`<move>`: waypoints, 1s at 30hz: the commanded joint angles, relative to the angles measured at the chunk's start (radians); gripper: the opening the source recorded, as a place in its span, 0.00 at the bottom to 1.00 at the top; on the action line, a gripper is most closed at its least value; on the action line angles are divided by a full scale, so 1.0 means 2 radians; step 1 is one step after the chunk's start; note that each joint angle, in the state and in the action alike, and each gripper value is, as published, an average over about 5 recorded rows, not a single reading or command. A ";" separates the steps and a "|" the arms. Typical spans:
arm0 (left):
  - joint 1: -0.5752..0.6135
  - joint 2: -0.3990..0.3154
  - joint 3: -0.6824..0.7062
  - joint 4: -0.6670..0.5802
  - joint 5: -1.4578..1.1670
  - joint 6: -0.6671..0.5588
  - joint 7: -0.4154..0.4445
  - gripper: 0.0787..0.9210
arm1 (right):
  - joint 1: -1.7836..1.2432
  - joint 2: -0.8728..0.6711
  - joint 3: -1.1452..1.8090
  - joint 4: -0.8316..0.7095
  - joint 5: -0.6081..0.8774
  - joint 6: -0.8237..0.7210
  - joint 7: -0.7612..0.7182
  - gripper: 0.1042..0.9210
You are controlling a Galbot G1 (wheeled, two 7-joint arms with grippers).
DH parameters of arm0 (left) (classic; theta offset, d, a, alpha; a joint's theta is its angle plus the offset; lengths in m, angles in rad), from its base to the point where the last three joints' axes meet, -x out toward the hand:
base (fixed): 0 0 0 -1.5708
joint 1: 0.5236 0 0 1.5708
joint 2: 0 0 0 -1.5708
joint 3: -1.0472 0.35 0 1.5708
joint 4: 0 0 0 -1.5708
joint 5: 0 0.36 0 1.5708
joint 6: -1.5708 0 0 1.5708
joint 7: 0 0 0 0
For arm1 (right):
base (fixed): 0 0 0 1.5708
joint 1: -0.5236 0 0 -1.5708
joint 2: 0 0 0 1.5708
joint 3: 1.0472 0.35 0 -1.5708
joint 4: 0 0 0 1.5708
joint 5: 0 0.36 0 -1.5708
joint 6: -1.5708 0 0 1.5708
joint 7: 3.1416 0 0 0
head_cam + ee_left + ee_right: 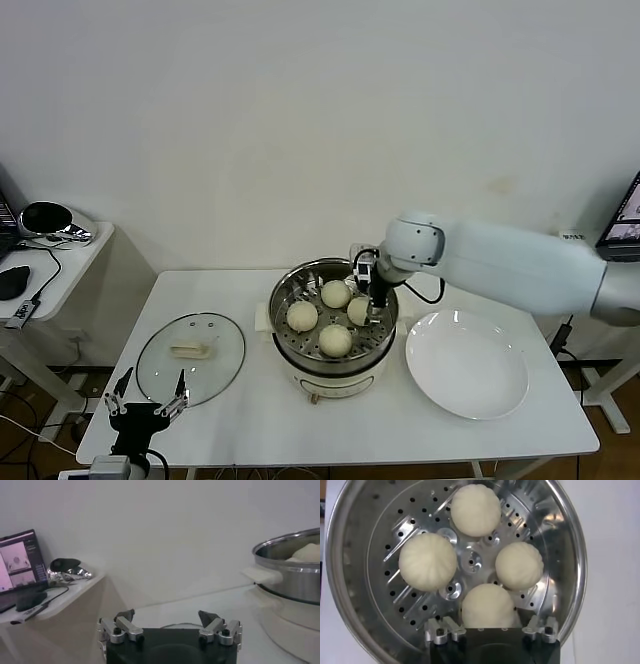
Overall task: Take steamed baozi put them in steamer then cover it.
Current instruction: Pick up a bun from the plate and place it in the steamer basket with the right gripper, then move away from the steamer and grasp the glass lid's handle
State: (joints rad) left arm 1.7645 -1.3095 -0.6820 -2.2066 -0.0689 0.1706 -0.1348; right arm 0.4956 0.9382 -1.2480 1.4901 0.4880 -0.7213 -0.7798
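All four smooth, domed cream-white steamed baozi (475, 509) sit on the perforated tray inside the round shiny stainless-steel steamer (284, 300). The right end effector (489, 629) hangs inside the pot, released, its fingers spread either side of the nearest bun. Loading looks finished. Next, the round clear glass cover (191, 358), lying on the white surface (420, 430), needs lifting onto the pot. The left end effector (146, 407) waits released near it.

You will find no readable text, label, brand, number or sign in any view. The laptop screen (17, 560) on the side table (60, 592) shows picture panels only, and any lettering on it is too small for you to make out.
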 commanded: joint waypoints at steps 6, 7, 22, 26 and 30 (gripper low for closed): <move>-0.004 -0.001 0.004 0.000 0.000 0.000 0.002 0.88 | -0.055 -0.167 0.114 0.145 0.046 0.059 0.154 0.88; -0.004 -0.001 0.004 0.000 0.000 0.000 0.002 0.88 | -0.084 -0.189 0.136 0.158 0.054 0.082 0.194 0.88; -0.009 -0.009 0.015 0.008 0.020 -0.021 -0.007 0.88 | -0.838 -0.079 0.847 0.202 -0.125 0.393 0.327 0.88; -0.013 -0.011 0.019 0.025 0.071 -0.038 -0.021 0.88 | -0.901 0.020 0.932 0.183 -0.152 0.459 0.295 0.88; -0.019 -0.011 0.026 0.055 0.152 -0.057 -0.044 0.88 | -0.934 0.095 1.003 0.186 -0.141 0.483 0.267 0.88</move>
State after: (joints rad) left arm 1.7350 -1.3304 -0.6437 -2.1677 0.0113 0.1146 -0.1661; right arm -0.7627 0.8100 0.0820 1.8464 0.3278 -0.0460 -0.2408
